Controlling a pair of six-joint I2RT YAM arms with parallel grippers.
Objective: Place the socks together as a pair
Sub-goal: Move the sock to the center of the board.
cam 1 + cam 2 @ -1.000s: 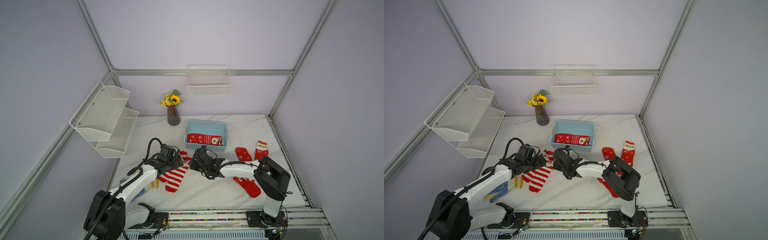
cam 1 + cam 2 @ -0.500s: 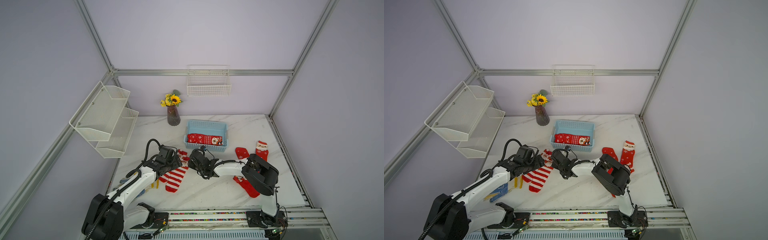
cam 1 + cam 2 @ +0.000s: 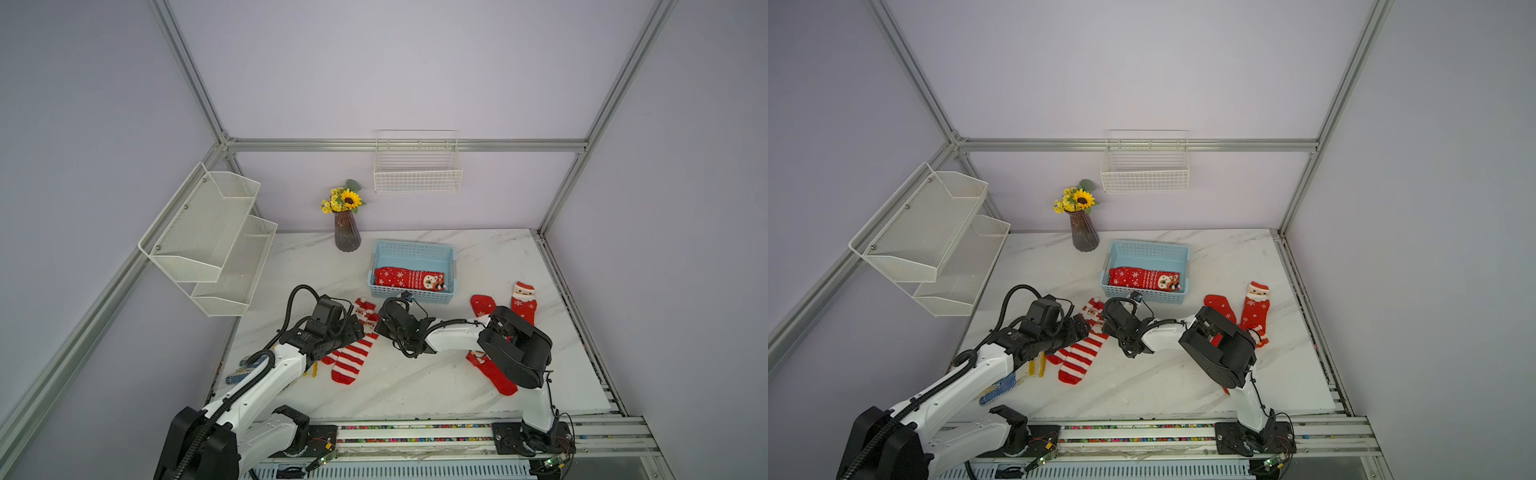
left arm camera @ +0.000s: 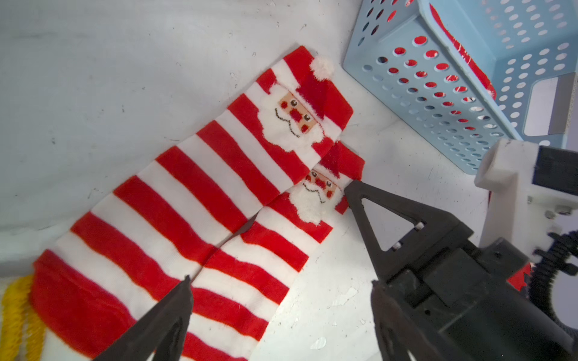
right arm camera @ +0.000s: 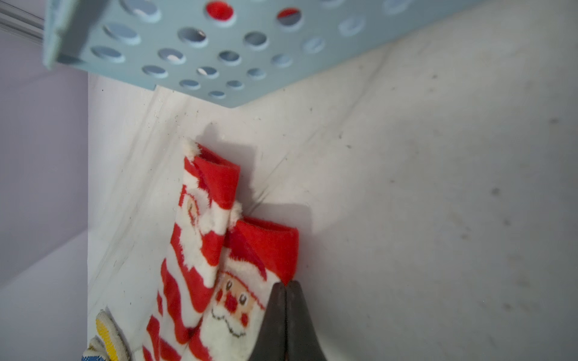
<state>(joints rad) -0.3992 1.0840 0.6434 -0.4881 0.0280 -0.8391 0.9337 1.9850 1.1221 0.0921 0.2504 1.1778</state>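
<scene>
Since a second ago my right gripper (image 5: pixel 286 289) has moved left and down to the cuffs of the two striped socks (image 3: pixel 353 359) and its jaws have closed. The arm's elbow has swung in behind it. My left gripper (image 4: pixel 280 281) has hardly shifted and stays spread wide.

In both top views the wrists hide the fingertips. The right wrist view shows that gripper's jaws pressed together, their tip touching the red cuff (image 5: pixel 269 247) of the nearer sock (image 4: pixel 269 250). I cannot tell whether any cloth is caught between them. The left wrist view shows the left fingers (image 4: pixel 175 312) straddling that sock's leg, above it. The other striped sock lies just beside it, overlapping its edge, with both Santa faces up on the table (image 4: pixel 93 78).

The top views show the rest. Folded snowflake socks (image 3: pixel 407 277) lie in the basket just beyond the right gripper. Three red socks (image 3: pixel 524 303) lie well behind that gripper, around its arm. A blue-dotted glove (image 3: pixel 1000 384) lies behind the left gripper, under its arm.
</scene>
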